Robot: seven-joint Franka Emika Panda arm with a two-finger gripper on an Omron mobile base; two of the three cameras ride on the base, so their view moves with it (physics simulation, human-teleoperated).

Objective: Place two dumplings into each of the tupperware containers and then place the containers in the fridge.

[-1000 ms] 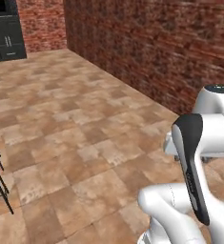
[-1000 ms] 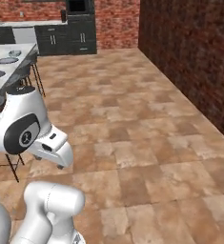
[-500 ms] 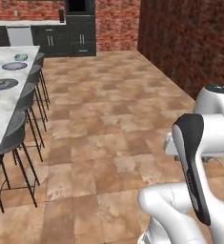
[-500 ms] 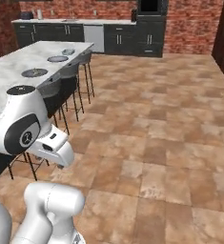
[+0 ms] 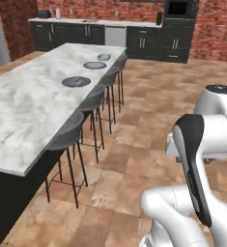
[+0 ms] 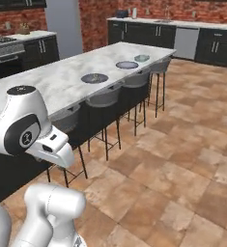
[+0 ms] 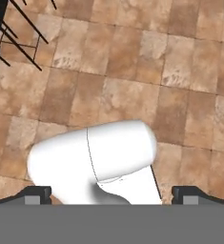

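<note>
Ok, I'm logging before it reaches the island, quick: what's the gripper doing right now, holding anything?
Gripper: open, jaws spread wide, nothing between them; it points down at the tiled floor.

Both base views look forward from behind the arm, sharing the long marble island (image 5: 42,96) and its stools (image 6: 103,103) from the same side. Hand view points straight down, high above the tiled floor (image 7: 132,71).
</note>
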